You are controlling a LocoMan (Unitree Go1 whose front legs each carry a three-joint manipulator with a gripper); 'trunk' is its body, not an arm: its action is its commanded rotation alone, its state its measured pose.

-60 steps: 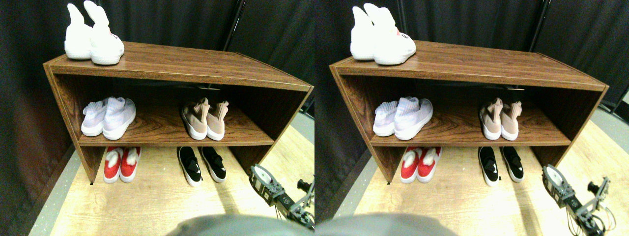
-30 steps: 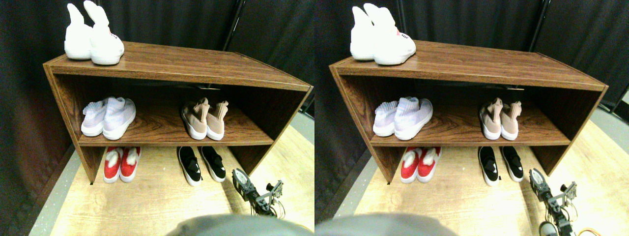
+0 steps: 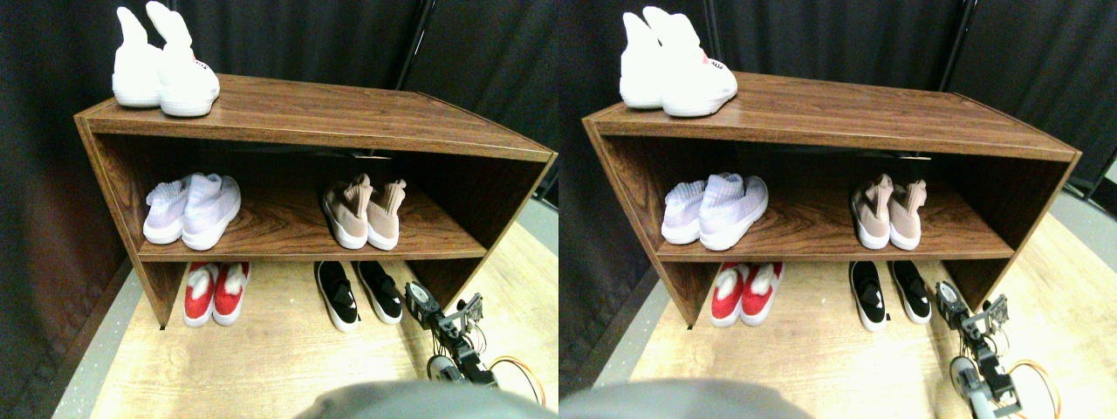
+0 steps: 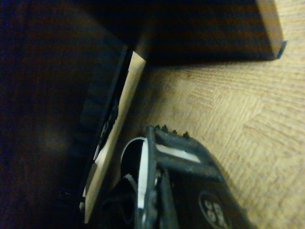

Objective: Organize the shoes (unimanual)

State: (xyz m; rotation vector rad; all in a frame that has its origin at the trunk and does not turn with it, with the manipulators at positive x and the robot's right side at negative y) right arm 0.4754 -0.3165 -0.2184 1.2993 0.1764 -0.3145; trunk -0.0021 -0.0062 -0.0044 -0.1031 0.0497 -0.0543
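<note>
I see the wooden shelf unit point(image 3: 305, 113) filling the frame's middle, the beige-tan shoes point(image 3: 364, 212) centre-right on its middle board, and my right gripper point(image 3: 445, 316) low at lower right, jaw state impossible to tell.

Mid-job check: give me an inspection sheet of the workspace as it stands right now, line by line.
Surface: wooden shoe rack on a light wood floor.
Job's things: beige-tan shoes side by side on the middle shelf, right part, toes backward.
Job's things too: white high-collared pair on top, left; lilac-white pair on the middle shelf, left; red pair and black pair on the floor under the rack.
Grippers: right gripper low over the floor, right of the black pair, holding nothing seen; jaw state unclear.
Cables: orange cable looping by the manipulator.
Surroundings: dark curtains behind.
</note>
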